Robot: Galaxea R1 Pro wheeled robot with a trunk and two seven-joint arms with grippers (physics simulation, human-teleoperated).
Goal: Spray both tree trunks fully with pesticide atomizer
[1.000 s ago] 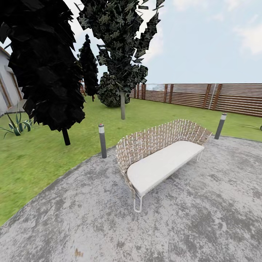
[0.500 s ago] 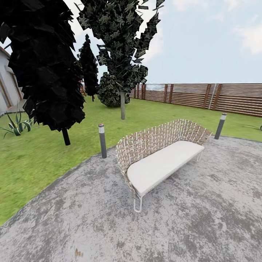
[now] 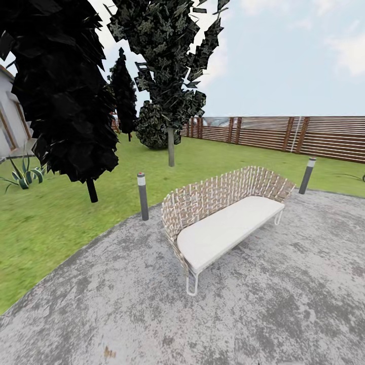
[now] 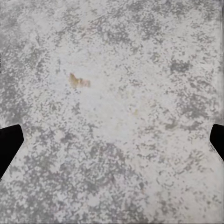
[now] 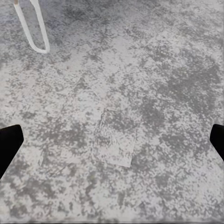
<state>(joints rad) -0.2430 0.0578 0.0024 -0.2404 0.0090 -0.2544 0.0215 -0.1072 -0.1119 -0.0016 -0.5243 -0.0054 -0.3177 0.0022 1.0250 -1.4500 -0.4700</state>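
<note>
Outdoors, at the far left edge of the head view, a sliver of a grey house wall [image 3: 7, 124] shows, with a spiky striped plant [image 3: 24, 175] on the lawn [image 3: 61, 218] below it. Next comes a near-black conifer [image 3: 61, 91] filling the upper left, its thin dark stem planted in the grass. Right of that a grey bollard [image 3: 142, 195] stands at the edge of the paving [image 3: 284, 304]. Behind it, upper centre, rises one of the trees [image 3: 167, 56] with a mottled crown and a straight pale trunk [image 3: 171, 147], well apart from the robot; a smaller dark conifer [image 3: 123, 94] and a round bush [image 3: 152, 126] stand farther back. Mid-frame a woven bench with a white cushion [image 3: 223, 228] sits on the paving between the camera and the lawn. To the right a second bollard [image 3: 306, 175] stands near the bench's far end, and a brown slatted fence [image 3: 284, 134] runs along the right background. The left wrist view adds a small orange-brown stain [image 4: 78, 81] on the mottled grey ground, with the left gripper [image 4: 112, 144] spread wide, its dark fingertips [image 4: 9, 142] at the frame's side edges, nothing between them. The right wrist view shows a white looped bench leg [image 5: 33, 28] in its upper left corner and a faint rectangular patch [image 5: 116, 140] on the paving; the right gripper [image 5: 112, 144] is likewise spread wide and empty.
</note>
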